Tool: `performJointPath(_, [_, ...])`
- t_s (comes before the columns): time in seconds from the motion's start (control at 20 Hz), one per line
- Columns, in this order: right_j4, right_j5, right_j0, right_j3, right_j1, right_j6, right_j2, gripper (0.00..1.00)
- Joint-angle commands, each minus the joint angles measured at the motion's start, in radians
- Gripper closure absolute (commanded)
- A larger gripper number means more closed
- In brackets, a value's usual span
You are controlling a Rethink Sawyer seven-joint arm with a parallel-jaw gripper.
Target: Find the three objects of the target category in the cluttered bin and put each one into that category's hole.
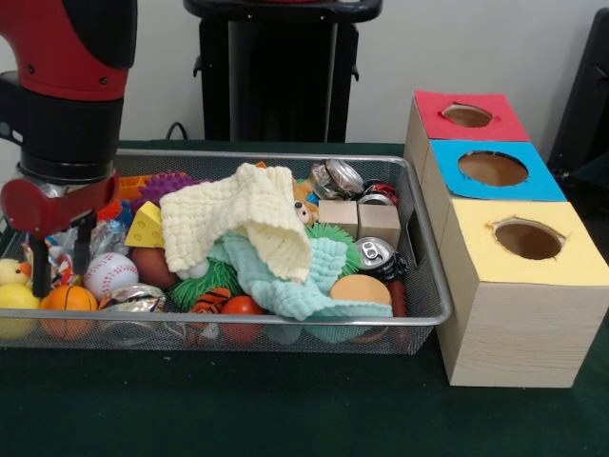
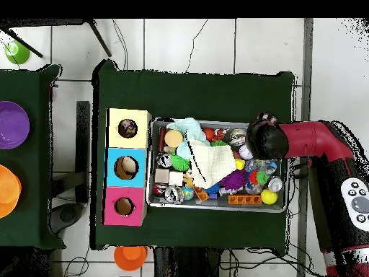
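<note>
The silver wire-mesh bin (image 1: 285, 157) lies on the green table, full of clutter; it also shows in the overhead view (image 2: 216, 207). My gripper (image 1: 61, 262) hangs from the red and black arm (image 2: 303, 141) at the bin's left end in the front view. It is lowered among the objects, with its two black fingers (image 1: 39, 271) apart. A bit of red, blue and white patterned cloth (image 1: 60, 249) shows between them, mostly hidden. Part of the gripper shows beside the wrist in the overhead view. The yellow-topped box's hole (image 1: 528, 240) (image 2: 127, 128) is at the right, nearest the camera.
A large cream cloth (image 1: 247, 219) lies over a mint cloth (image 1: 295, 276) in mid-bin. A baseball (image 1: 111, 274), small basketball (image 1: 67, 300), cheese wedge (image 1: 146, 228), green spiky ball (image 1: 205, 281), cans (image 1: 374, 252) and wooden cubes (image 1: 362, 221) surround them. The blue-topped hole (image 1: 492, 168) and red-topped hole (image 1: 466, 115) lie behind the yellow one.
</note>
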Motion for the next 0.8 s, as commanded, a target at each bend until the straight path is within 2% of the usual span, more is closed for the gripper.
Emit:
performJointPath(0.05, [-0.053, 0.071, 0.020, -0.039, 0.062, -0.019, -0.085, 0.00])
performJointPath(0.8, [-0.017, 0.126, 0.039, -0.011, 0.075, -0.056, -0.151, 0.00])
